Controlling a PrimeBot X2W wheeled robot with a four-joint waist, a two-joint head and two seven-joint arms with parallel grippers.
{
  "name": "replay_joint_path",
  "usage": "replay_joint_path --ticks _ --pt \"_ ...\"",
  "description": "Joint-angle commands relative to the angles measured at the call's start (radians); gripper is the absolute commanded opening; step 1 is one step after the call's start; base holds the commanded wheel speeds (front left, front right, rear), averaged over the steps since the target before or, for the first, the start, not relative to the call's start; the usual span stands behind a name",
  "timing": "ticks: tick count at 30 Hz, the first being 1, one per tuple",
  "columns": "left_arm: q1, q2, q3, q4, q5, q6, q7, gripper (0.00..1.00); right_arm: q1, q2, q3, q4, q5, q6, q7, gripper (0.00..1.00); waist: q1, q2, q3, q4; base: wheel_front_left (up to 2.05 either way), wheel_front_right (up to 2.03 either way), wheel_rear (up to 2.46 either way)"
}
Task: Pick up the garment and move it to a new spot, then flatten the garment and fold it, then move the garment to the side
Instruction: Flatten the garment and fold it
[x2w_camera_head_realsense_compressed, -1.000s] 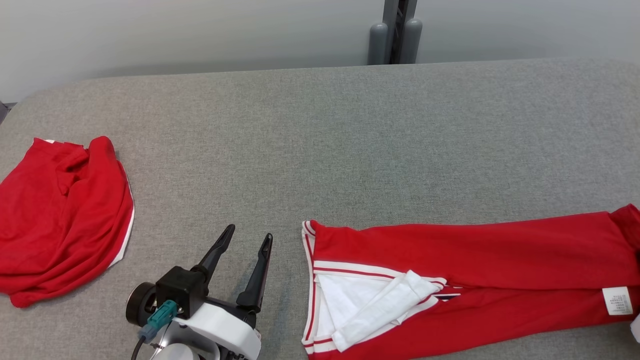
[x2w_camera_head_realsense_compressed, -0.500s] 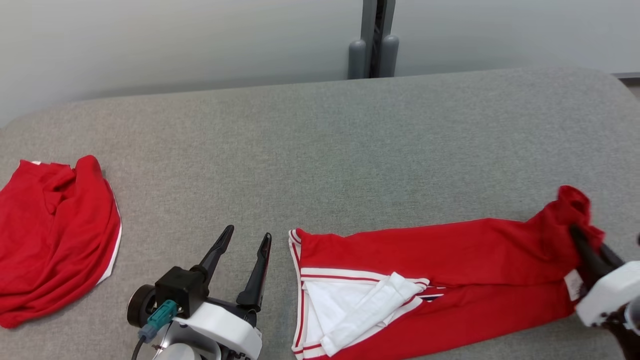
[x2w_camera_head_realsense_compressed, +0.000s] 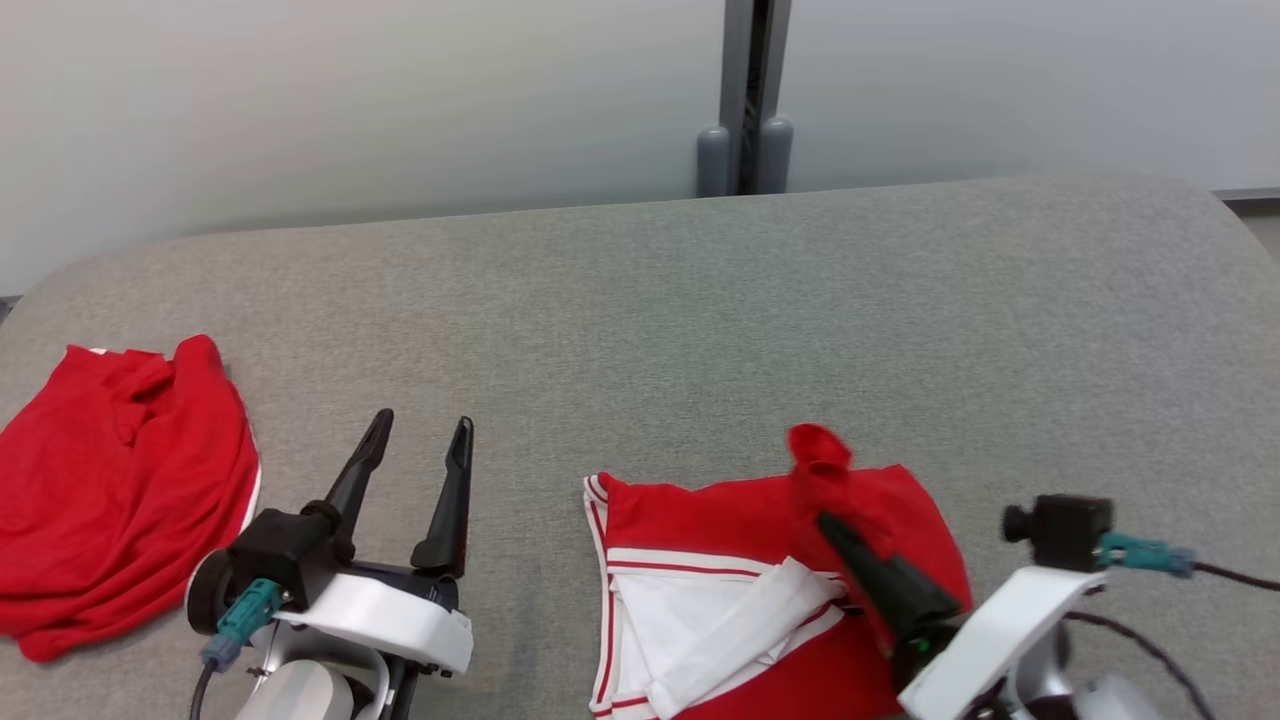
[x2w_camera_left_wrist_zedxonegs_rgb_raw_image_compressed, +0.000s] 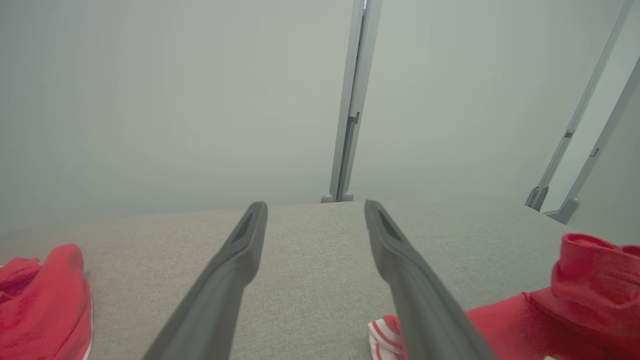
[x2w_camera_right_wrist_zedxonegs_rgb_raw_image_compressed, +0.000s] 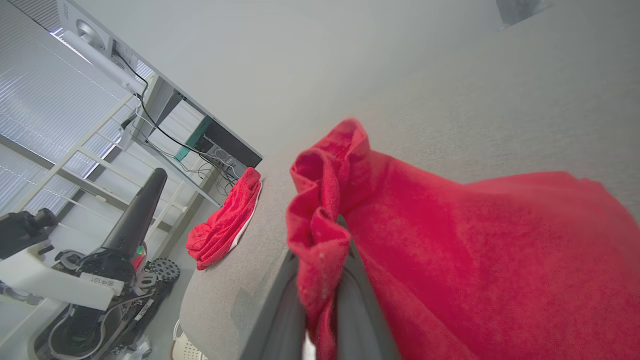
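The right jaws pinch a bunched end of the garment (x2w_camera_head_realsense_compressed: 700, 515), which lies right of the wide-spread, empty left jaws.

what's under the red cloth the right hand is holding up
More of the same garment: its red lower layer and white lining. The table beneath it is covered.
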Motion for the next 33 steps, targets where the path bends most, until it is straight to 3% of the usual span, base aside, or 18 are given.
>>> replay_joint_path --ticks 1,8,16,17,18,19,26,33 --pt "0.0 0.004 0.015 -0.007 0.004 0.005 -0.005 1.0 0.018 0.043 -0.001 -0.018 -0.005 0.0 0.023 0.0 -0.0001 -0.0001 0.001 0.022 0.0 0.0 0.0" --pt "0.009 -0.004 0.041 -0.014 0.012 -0.003 -0.005 1.0 0.019 0.146 0.007 0.026 -0.082 0.0 0.059 0.0 -0.0001 -0.0001 0.009 0.087 0.0 0.0 0.0" --pt "0.015 -0.021 0.054 -0.007 0.027 -0.019 -0.005 1.0 -0.021 0.181 -0.01 0.151 -0.077 0.0 0.026 0.0 -0.0001 -0.0001 0.031 0.168 0.0 0.0 0.0" --pt "0.016 -0.023 0.055 -0.006 0.028 -0.02 -0.005 1.0 -0.025 0.181 -0.01 0.168 -0.073 0.0 0.026 0.13 -0.0001 -0.0001 0.033 0.174 0.0 0.0 0.0" --pt "0.017 -0.025 0.057 -0.005 0.028 -0.023 -0.005 1.0 -0.029 0.181 -0.006 0.18 -0.07 0.0 0.027 0.6 -0.0001 -0.0001 0.035 0.18 0.0 0.0 0.0" --pt "0.018 -0.027 0.059 -0.003 0.029 -0.025 -0.005 1.0 -0.031 0.182 0.002 0.191 -0.057 0.0 0.029 1.0 -0.0001 -0.0001 0.036 0.185 0.0 0.0 0.0" --pt "0.023 -0.039 0.075 0.006 0.039 -0.032 -0.005 1.0 -0.034 0.18 0.084 0.187 -0.007 0.0 0.051 1.0 -0.0001 -0.0001 0.031 0.191 0.0 0.0 0.0" --pt "0.027 -0.05 0.085 0.014 0.049 -0.04 -0.005 1.0 -0.07 0.17 0.045 0.117 -0.08 0.0 0.059 1.0 -0.0001 -0.0001 0.022 0.158 0.0 0.0 0.0"
